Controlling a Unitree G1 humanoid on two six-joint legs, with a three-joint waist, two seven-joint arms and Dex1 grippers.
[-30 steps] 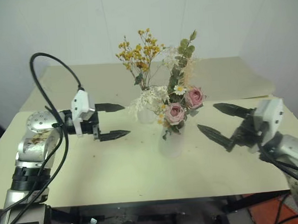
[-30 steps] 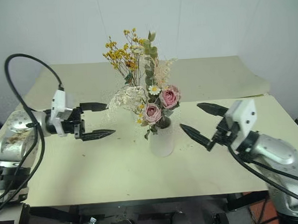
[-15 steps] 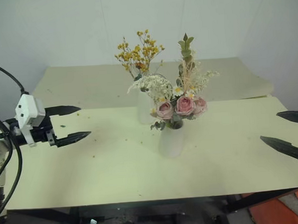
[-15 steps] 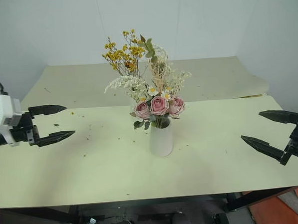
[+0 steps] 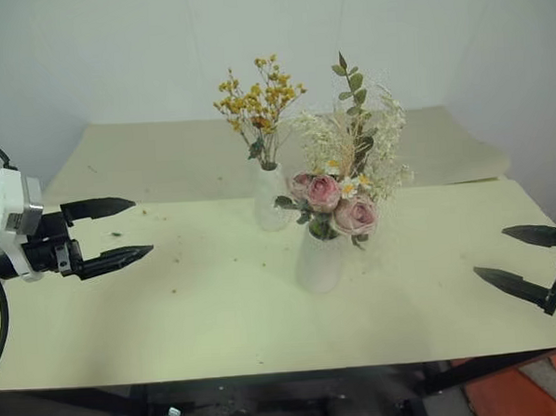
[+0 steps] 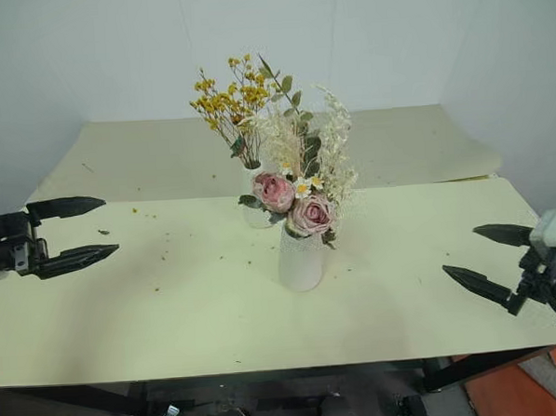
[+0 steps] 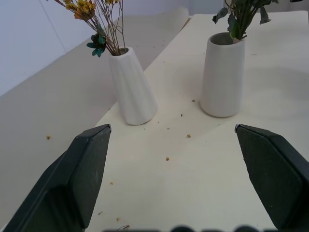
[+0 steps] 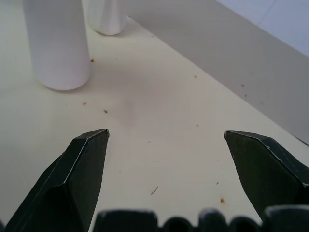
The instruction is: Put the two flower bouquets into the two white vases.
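Observation:
The thin yellow-orange spray (image 5: 258, 97) stands in the slim white vase (image 5: 270, 197) at the back. In front of it, the stouter white vase (image 5: 320, 260) holds the fuller bunch with pink roses (image 5: 338, 191), which leans to the right. My left gripper (image 5: 141, 226) hovers open at the table's left side, well apart from both vases and pointing toward them. My right gripper (image 5: 490, 253) is open near the table's right edge, also far from the vases. The left wrist view shows the slim vase (image 7: 131, 87) and the stout vase (image 7: 223, 72) beyond the open fingers.
Both vases stand near the middle of a cream table (image 5: 200, 315) sprinkled with small flower crumbs. A second cream surface (image 5: 154, 149) lies behind it against a white wall. Bare tabletop lies on either side of the vases.
Both arms have drawn outward from the vases, the left to the left, the right to the right. The rose bunch has swung round in the stout vase and now leans right.

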